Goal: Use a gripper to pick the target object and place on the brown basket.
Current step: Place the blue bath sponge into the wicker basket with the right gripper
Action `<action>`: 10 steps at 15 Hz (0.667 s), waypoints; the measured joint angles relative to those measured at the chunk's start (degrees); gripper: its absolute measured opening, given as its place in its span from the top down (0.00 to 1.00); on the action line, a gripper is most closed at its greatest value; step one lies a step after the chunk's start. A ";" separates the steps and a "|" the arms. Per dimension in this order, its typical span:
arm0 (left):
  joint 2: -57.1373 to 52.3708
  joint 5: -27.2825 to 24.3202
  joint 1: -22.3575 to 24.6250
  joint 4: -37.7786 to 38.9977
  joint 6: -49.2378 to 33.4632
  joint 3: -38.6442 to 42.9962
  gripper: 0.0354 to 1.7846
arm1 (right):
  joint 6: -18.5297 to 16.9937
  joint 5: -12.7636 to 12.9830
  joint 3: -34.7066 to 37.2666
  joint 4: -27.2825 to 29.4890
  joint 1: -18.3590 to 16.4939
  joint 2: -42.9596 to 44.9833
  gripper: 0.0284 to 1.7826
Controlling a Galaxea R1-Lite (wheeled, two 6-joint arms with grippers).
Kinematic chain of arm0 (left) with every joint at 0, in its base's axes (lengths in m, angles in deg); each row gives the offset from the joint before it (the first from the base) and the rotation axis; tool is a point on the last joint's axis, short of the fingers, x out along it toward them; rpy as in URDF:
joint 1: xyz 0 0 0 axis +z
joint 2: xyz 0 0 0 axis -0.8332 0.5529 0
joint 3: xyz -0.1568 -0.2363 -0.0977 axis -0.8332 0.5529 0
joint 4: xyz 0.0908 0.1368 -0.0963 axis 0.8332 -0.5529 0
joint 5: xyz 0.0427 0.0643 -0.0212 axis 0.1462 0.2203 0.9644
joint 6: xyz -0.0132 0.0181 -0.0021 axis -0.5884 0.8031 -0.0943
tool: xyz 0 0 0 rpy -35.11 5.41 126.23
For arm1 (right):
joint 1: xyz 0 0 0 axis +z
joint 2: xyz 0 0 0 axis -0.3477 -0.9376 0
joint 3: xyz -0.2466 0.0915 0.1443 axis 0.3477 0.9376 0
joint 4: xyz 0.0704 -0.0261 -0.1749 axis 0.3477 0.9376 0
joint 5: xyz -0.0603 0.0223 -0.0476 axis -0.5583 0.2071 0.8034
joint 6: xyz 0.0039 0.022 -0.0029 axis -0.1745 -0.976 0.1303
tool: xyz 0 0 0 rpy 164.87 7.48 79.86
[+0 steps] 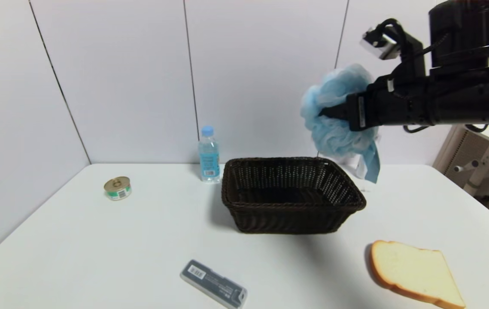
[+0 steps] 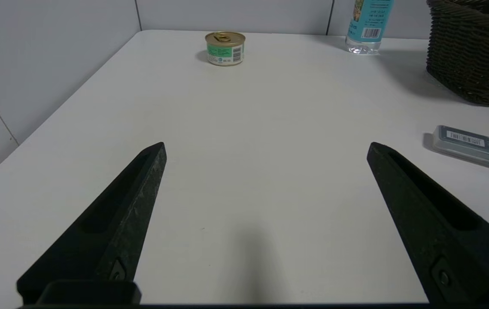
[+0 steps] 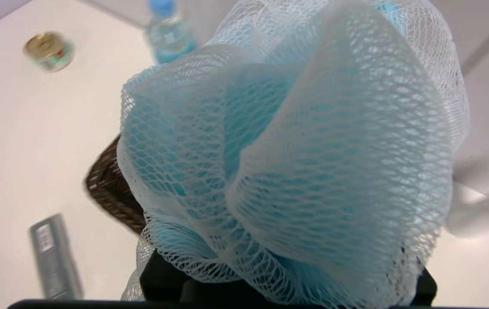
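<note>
My right gripper [image 1: 328, 112] is shut on the light-blue mesh bath pouf [image 1: 334, 107] and holds it in the air, above and just behind the right end of the brown basket [image 1: 291, 195]. Its blue ribbon loop [image 1: 372, 165] hangs down. In the right wrist view the pouf [image 3: 296, 146] fills most of the picture and hides the fingers; a corner of the basket [image 3: 111, 189] shows to the left of it. My left gripper [image 2: 265, 148] is open and empty, low over bare table, with the basket [image 2: 472, 51] off to one side.
On the white table [image 1: 98, 249] stand a clear blue-capped water bottle [image 1: 208, 155] behind the basket's left end and a small tin can [image 1: 117, 188] at far left. A grey flat case [image 1: 213, 284] lies near the front edge. A bread slice [image 1: 416, 272] lies front right.
</note>
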 joint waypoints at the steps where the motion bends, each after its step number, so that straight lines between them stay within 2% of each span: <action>1: 0.00 0.02 0.00 0.00 0.00 0.00 0.06 | 0.00 0.00 0.00 -0.02 1.30 -1.29 0.64; 7: 0.00 0.02 0.00 0.01 0.00 0.00 0.06 | 0.30 -0.02 -0.38 -0.51 3.28 -11.15 0.65; 10: -0.02 0.02 0.00 0.00 0.02 0.00 0.06 | 1.10 -1.29 -0.91 -0.35 3.18 -14.32 0.45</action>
